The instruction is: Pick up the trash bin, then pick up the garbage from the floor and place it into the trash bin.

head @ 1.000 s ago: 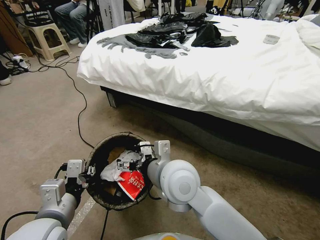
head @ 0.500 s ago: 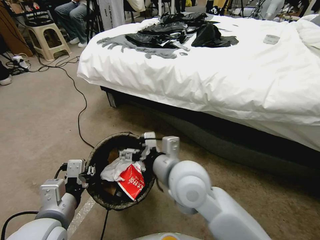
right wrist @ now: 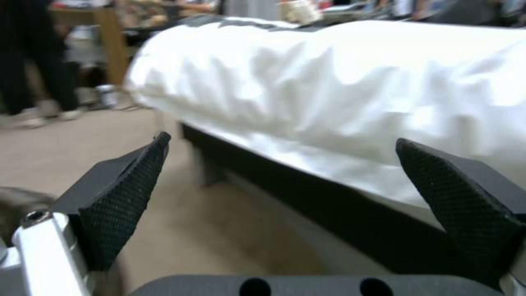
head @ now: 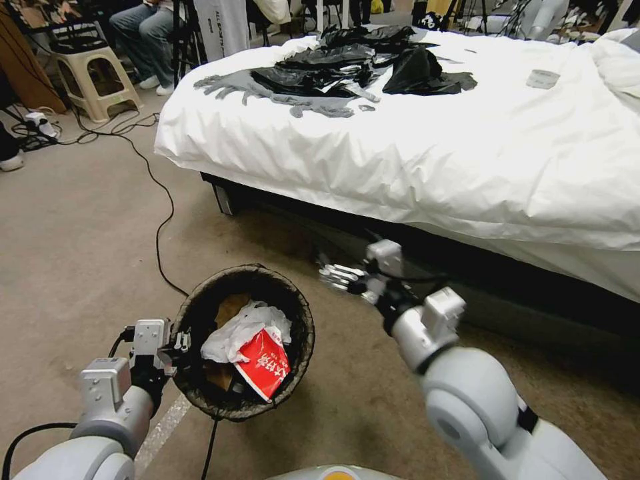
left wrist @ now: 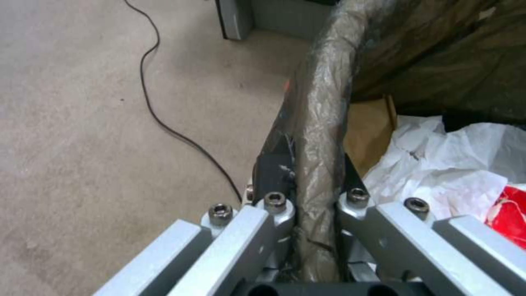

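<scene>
Staged bedroom: white-duveted bed (head: 427, 147), floor cables (head: 157, 220).

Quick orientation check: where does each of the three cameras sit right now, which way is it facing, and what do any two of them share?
Head view: high, facing forward and down at the trash bin, the floor and the bed; both arms show, left gripper and right gripper.
Left wrist view: looks along its fingers, clamped on the bin's bagged rim, with a white tissue inside.
Right wrist view: looks between open pads at the bed.
Shared: head and left wrist views share the bin; head and right wrist share the bed.

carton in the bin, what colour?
Red with white lettering, lying in the trash bin beside crumpled white tissue. The carton shows best in the head view.
</scene>
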Tool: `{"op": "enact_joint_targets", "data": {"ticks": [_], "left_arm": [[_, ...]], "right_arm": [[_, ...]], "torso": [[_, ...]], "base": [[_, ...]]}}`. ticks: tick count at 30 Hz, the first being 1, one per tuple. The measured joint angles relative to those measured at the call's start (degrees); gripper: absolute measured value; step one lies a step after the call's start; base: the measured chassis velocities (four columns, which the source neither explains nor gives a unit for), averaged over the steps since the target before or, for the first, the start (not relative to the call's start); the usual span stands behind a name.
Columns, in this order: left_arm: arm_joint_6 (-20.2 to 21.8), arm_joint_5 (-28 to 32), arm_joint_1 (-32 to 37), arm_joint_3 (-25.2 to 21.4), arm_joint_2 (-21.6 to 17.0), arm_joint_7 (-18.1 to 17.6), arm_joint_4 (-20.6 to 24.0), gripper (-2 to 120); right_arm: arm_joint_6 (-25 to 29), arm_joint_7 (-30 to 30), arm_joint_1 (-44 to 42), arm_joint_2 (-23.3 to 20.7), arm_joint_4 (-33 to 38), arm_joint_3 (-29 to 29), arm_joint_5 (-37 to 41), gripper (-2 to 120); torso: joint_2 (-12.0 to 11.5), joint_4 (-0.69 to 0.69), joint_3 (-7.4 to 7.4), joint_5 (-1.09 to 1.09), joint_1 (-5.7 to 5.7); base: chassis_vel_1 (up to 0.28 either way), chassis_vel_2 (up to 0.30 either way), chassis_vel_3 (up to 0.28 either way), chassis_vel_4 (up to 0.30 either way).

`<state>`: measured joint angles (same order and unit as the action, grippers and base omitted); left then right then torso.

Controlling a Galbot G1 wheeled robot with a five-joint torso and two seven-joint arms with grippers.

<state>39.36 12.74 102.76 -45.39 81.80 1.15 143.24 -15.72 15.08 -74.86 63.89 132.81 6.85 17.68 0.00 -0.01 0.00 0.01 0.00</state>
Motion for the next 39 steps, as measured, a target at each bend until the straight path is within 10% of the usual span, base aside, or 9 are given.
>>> {"op": "enact_joint_targets", "data": {"ticks": [10,39], "left_arm": [[0.0,0.0,0.0,0.0,0.0,0.0,0.0,2],[0.0,0.0,0.0,0.0,0.0,0.0,0.0,2]], "right_arm": [[7.1,-2.4,-15.5,5.3,1.2,12.4,-8.2,100],[9.7,-3.2,-23.7,12.2,2.1,15.9,-13.6,100]], "torso": [[0.0,0.00,0.00,-0.01,0.00],[0.0,0.01,0.00,-0.01,0.00]], "base": [[0.000,0.000,0.000,0.000],[0.002,0.002,0.002,0.002]]}}
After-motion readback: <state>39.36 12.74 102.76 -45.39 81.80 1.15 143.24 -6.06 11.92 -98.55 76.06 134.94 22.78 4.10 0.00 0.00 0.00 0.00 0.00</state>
